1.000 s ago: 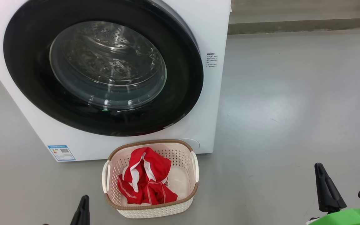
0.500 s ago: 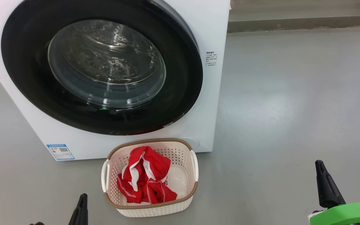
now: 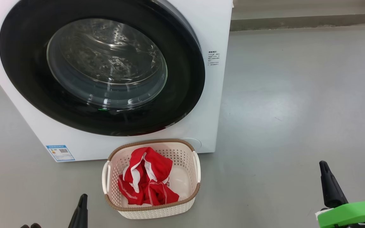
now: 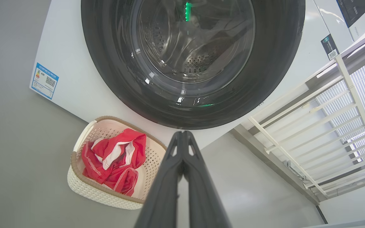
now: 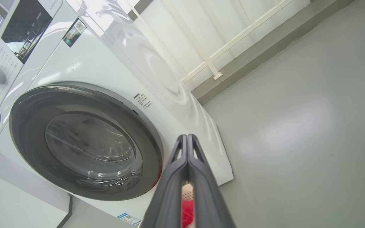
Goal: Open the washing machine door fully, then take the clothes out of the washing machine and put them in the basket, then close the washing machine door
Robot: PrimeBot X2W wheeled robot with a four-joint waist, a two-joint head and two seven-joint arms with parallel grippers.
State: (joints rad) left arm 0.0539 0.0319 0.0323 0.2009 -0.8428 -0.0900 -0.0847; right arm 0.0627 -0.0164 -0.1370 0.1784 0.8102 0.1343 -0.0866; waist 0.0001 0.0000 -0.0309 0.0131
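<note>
Grippers, two, both empty. We list the left gripper (image 3: 82, 200) at the lower left of the head view, its two dark fingers pressed together tip to tip and pointing toward the washing machine (image 3: 215, 104), just to the left of the basket (image 3: 152, 142). In its wrist view the fingers aim at the lower edge of the washing machine door (image 3: 182, 79). We list the right gripper (image 3: 323, 166) at the lower right, fingers likewise pressed together, over bare floor (image 3: 296, 104) and well apart from the basket, with one green part (image 3: 350, 213) at its wrist. In its wrist view it points at the machine's lower right front corner. Washing machine, one, white, standing on the floor. Door, one, round and glossy black with a clear glass centre, lying flat against the front; through the glass we see perforated steel drum. Blue label sticker (image 3: 60, 153), one, at the front's lower left corner. Basket, one, cream with a brown rim and two side handles, on the floor just before the machine's bottom edge, below the door. Clothes (image 3: 147, 182), red with white trim, bundled in the basket's left half; we cannot tell how many pieces.
</note>
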